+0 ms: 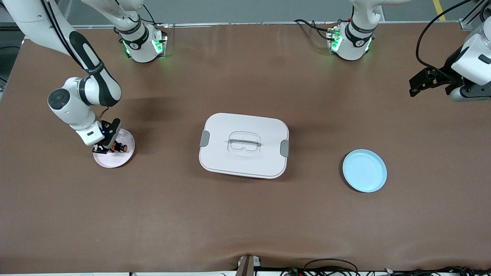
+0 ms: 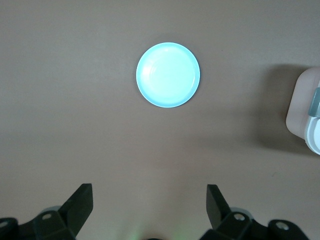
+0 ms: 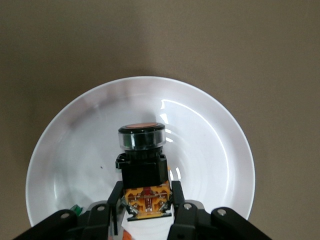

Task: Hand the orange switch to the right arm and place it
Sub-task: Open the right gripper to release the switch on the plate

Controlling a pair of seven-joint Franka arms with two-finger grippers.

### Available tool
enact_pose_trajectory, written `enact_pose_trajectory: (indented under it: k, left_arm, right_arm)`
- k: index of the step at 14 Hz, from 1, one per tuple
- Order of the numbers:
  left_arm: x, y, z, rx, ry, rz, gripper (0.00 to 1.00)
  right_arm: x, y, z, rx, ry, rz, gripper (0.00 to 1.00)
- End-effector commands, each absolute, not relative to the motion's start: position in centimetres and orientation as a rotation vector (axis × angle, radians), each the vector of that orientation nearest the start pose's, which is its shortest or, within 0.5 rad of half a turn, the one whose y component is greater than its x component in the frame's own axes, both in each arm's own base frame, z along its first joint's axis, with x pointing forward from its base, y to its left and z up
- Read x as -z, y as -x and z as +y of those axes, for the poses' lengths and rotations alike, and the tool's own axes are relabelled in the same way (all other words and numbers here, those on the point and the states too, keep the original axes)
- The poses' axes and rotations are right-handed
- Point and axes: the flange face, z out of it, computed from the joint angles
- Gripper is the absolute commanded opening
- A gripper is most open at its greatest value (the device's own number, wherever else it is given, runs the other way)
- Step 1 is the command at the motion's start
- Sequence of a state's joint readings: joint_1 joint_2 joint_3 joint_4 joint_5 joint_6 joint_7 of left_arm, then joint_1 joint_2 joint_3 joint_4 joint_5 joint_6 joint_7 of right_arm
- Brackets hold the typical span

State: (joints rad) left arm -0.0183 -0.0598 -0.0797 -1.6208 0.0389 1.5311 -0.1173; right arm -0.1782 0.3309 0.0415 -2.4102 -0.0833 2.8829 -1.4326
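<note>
I read the handover as done: right pincer [image 1: 108, 147] is closed on the orange switch [image 1: 120, 147], low over the pink plate [image 1: 124, 159] at the right arm's end of the table [image 1: 245, 214]. What's left, I judge, is let go and lift off (the wrist view can't show whether the switch touches the plate).

Left pincer [image 1: 416, 86] waits spread wide and empty, high over its own end, above the blue plate [image 1: 364, 170].

Lidded box [image 1: 244, 145] sits mid-table, well apart from both plates. Plenty of room straight up.
</note>
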Motion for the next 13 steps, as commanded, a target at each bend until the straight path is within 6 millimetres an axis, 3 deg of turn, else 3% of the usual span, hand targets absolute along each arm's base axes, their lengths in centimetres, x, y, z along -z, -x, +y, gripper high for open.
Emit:
enact_pose_trajectory:
  k: [1, 5, 6, 7, 8, 13]
  left_arm:
    - [-63.2, -52.6, -5.2, -0.043, 3.11, -0.025, 1.0]
    - [-63.2, -52.6, -5.2, -0.041, 3.11, -0.025, 1.0]
    - [-63.1, -52.7, -5.2, -0.041, 3.11, -0.023, 1.0]
    - [-63.1, -52.7, -5.2, -0.041, 3.11, -0.023, 1.0]
    - [-63.1, -52.7, -5.3, -0.041, 3.11, -0.02, 1.0]
    - [-63.1, -52.7, -5.3, -0.041, 3.11, -0.02, 1.0]
  right_arm:
    - [-18.5, -50.9, -6.5, 0.147, 2.492, -2.091, 0.0]
    - [-18.6, -51.1, -6.5, 0.149, 2.495, -2.089, 0.0]
    - [-18.6, -51.1, -6.7, 0.151, 2.513, -2.066, 0.07]
    - [-18.6, -51.1, -6.8, 0.152, 2.517, -2.06, 0.84]
    - [-18.6, -51.1, -6.7, 0.153, 2.52, -2.055, 1.0]
    - [-19.9, -51.6, -6.5, 0.171, 2.523, -2.07, 1.0]
